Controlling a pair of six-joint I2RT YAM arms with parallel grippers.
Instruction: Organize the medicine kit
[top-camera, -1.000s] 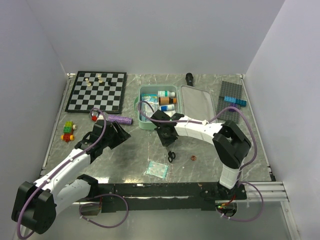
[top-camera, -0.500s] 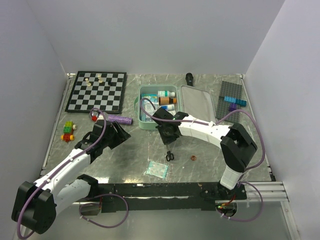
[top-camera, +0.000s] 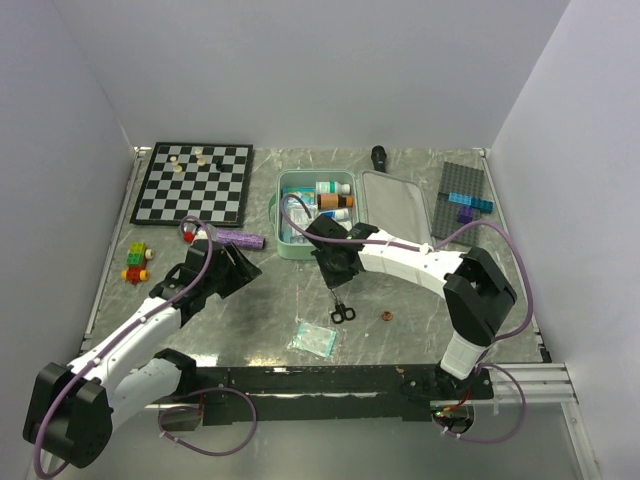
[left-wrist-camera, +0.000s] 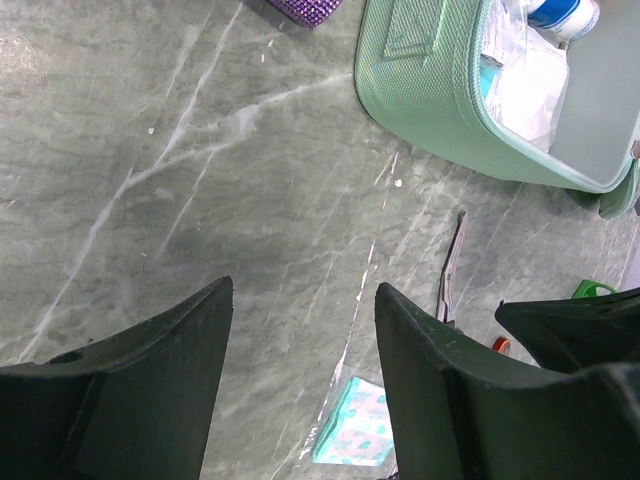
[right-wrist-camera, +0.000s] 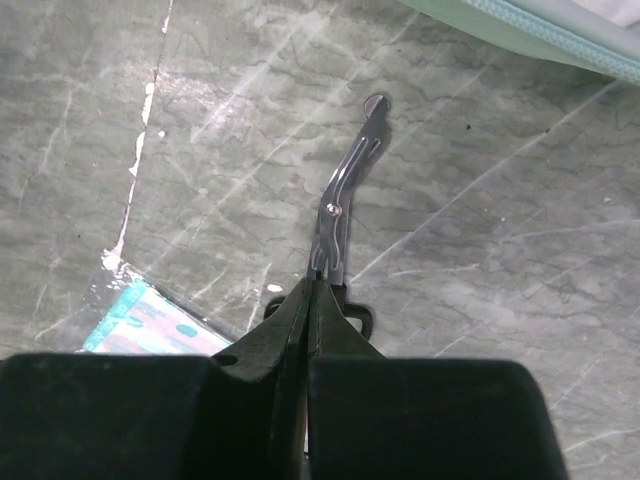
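- Two arms reach out from the near edge of the table (top-camera: 260, 312). A teal packet (top-camera: 315, 338) lies flat just beyond their bases.
- Right gripper (right-wrist-camera: 312, 300): points straight down over the table, just in front of the kit, with its fingers pressed together. In the right wrist view the scissors (right-wrist-camera: 332, 205) run out from the seam between the fingertips. The handle end is nearest the fingers and the blades point toward the kit. Judged: the claw is shut on nothing, above the scissors close to the handles. They lie on the table.
- Left gripper (left-wrist-camera: 305, 290): fingers spread wide with nothing between them. It hovers over bare table to the left of the kit and touches nothing.
- Medicine kit (top-camera: 395, 205): lies open at mid-table, past both grippers. The base is on the left and the lid is folded flat to its right, lining up. Bottles (top-camera: 330, 200) and white packs fill the base.
- Handling of the kit, judged: the textured fabric shell should be light and semi-stiff. It should yield under a hard pinch and should not be slippery. The lid should swing freely on its hinge side. Take hold at the lid's free long edge to close it, or at the rim of the base wall to shift it. The loaded base is likely to slide if pushed.
- Farthest: a chessboard (top-camera: 192, 185) sits at the far left, well apart from the kit. A black cylinder (top-camera: 380, 157) lies just behind the kit.
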